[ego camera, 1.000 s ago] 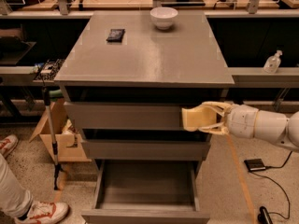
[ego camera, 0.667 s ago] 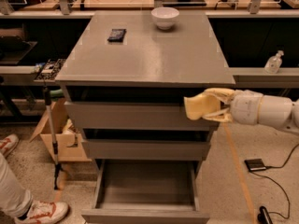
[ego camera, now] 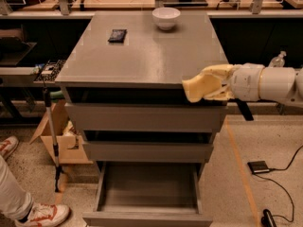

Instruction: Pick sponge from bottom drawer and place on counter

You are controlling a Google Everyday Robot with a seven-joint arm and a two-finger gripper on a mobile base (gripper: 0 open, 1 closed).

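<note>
Sponge is held in the gripper, level with the front right corner of the counter and just off its front edge, overlapping the dark gap under the counter. The gripper's yellowish padded fingers are clenched on the sponge's right side, and its left end hangs free and slightly bent. The white arm reaches in from the right of the counter, roughly at its height.

On the counter, a white bowl stands near the back edge and a small black flat object lies to the bowl's left, both well apart from the sponge. Below the counter, the two upper drawers are closed or nearly so. The bottom drawer is pulled out, and its grey floor shows. To the counter's lower left stand a person's white and red shoes.
</note>
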